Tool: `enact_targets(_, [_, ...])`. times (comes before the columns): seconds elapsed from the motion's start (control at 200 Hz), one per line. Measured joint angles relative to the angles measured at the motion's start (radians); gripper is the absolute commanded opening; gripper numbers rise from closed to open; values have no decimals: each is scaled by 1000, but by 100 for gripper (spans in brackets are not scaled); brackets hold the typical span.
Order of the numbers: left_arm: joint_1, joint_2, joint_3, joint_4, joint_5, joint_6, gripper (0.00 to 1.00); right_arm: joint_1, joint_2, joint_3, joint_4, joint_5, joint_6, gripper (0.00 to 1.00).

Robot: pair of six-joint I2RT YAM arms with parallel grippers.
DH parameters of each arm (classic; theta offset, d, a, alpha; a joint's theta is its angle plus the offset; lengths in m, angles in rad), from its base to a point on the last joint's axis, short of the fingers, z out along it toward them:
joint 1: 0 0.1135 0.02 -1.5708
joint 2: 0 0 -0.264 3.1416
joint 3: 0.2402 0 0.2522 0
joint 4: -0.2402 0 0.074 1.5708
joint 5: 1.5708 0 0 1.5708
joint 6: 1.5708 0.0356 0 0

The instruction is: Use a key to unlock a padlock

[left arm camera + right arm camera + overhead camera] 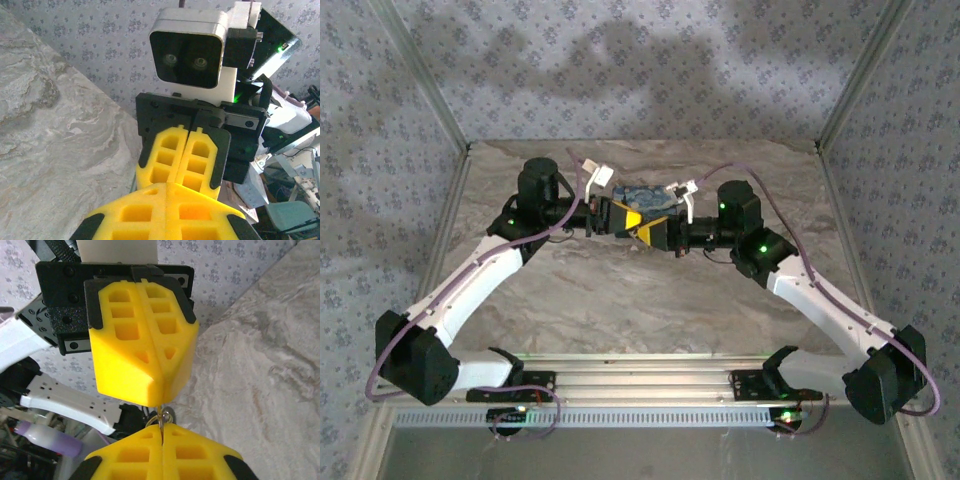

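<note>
Yellow left jaws clamped on key [160, 421], right jaws closing on it, tips meeting, over marble table's [650, 300] far half

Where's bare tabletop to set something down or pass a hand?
Free: the table near-centre, bordered by the left forearm, right forearm and the rail; also both far corners. Crowded: far centre, where left tool and right tool meet tip to tip with the key between them, blue box behind.
</note>
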Motion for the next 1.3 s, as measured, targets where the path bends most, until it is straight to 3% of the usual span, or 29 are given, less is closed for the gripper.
enact_targets(0.17, [0,1,4,1,-1,0,0,1,2,-3,19,-8,8,0])
enact_targets(0.285, [0,1,5,1,-5,-5,42,3,2,-22,66,0,27,0])
enact_targets(0.34, [0,1,6,2,-10,-4,51,3,2,-39,100,11,43,0])
enact_targets(0.41, [1,1,5,3,-27,-18,55,3,2,-66,145,28,71,0])
enact_targets(0.675, [44,-16,-70,124,-65,-112,49,3,2,-119,245,102,148,0])
enact_targets(1.299, [23,-21,-158,251,-61,-182,27,15,6,-134,309,148,192,0])
